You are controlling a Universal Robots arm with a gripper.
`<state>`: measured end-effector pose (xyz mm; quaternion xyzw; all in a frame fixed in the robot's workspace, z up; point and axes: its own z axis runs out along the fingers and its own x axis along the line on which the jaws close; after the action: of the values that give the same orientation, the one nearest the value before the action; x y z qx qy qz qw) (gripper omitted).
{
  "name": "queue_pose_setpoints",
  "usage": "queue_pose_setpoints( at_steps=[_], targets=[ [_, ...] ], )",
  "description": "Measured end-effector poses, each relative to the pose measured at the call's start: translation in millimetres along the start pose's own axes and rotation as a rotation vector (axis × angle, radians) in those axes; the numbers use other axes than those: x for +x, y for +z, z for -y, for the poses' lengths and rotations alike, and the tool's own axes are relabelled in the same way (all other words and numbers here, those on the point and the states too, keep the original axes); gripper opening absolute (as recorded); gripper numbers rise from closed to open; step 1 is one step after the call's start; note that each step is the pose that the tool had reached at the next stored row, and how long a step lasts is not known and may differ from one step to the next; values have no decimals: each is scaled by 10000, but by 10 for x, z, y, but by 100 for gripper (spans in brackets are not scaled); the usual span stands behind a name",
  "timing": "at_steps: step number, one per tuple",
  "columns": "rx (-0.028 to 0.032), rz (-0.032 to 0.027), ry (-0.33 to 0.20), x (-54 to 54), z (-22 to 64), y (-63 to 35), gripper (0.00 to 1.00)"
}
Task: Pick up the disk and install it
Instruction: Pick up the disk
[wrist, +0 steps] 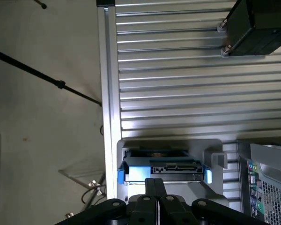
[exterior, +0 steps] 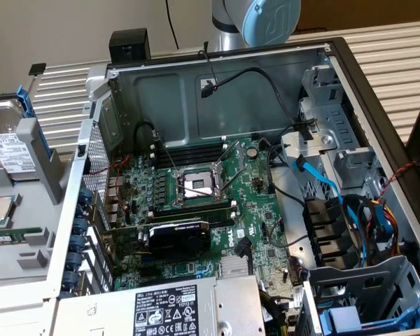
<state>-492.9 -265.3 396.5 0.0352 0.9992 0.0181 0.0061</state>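
While fingers [wrist: 151,187] press together, empty | disk [wrist: 159,168] just beyond them, in grey holder [wrist: 178,144]

The arm [exterior: 266,17] stands at about twelve o'clock in the exterior view, a silver tube capped by a pale blue joint. In the wrist view the gripper [wrist: 154,182] has its two black fingers [wrist: 150,188] pressed flat together with no gap, black linkage bars splaying out behind them.
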Motion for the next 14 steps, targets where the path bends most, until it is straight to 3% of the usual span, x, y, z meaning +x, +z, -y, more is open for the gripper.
queue_pose_setpoints(
  at_steps=[2, 3, 4, 6, 8, 9, 14],
  targets=[
    [0, 1, 0, 0, 0, 0, 18],
    [0, 0, 0, 0, 0, 0, 30],
    [0, 1, 0, 0, 0, 0, 30],
    [0, 0, 1, 0, 0, 0, 42],
    [0, 0, 0, 0, 0, 0, 42],
    [0, 0, 0, 0, 0, 0, 48],
    [0, 1, 0, 0, 0, 0, 48]
  ],
)
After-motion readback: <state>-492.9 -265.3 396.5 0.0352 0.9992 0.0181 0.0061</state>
